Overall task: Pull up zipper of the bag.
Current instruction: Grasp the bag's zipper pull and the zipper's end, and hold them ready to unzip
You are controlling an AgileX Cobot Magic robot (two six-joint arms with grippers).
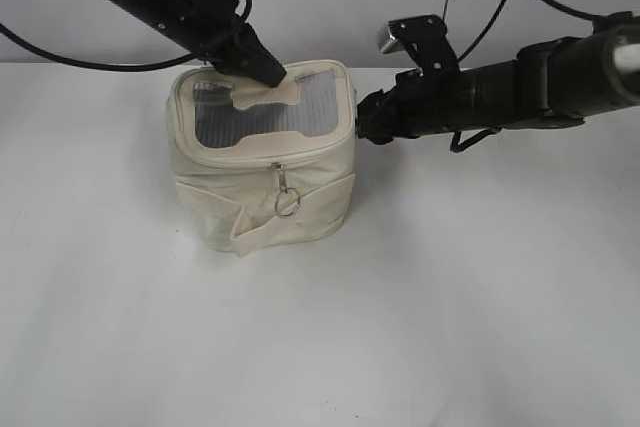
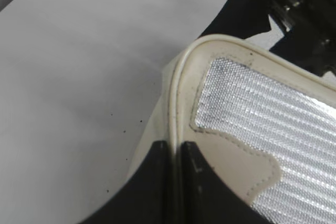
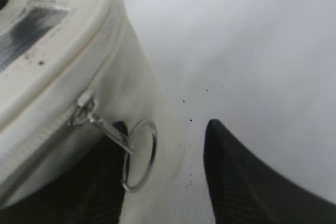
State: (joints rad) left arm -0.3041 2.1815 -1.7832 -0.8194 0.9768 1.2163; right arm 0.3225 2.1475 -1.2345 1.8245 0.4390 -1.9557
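Note:
A cream bag (image 1: 255,209) with a silvery mesh top window stands on the white table (image 1: 450,297). My left gripper (image 1: 274,75) is at the back of the bag's top. In the left wrist view its jaws (image 2: 174,146) are shut on the bag's raised rim (image 2: 176,93). A zipper pull with a metal ring (image 1: 286,193) hangs on the front face. My right gripper (image 1: 364,127) is at the bag's right side, open. In the right wrist view a ringed zipper pull (image 3: 139,153) hangs between its open fingers (image 3: 165,129), close to the left finger, ungripped. The bag also shows there (image 3: 58,51).
The table is plain white, with bare surface in front of the bag and to its left (image 1: 90,277). Black cables (image 1: 480,7) trail behind both arms at the back of the scene. A grey wall runs behind the table.

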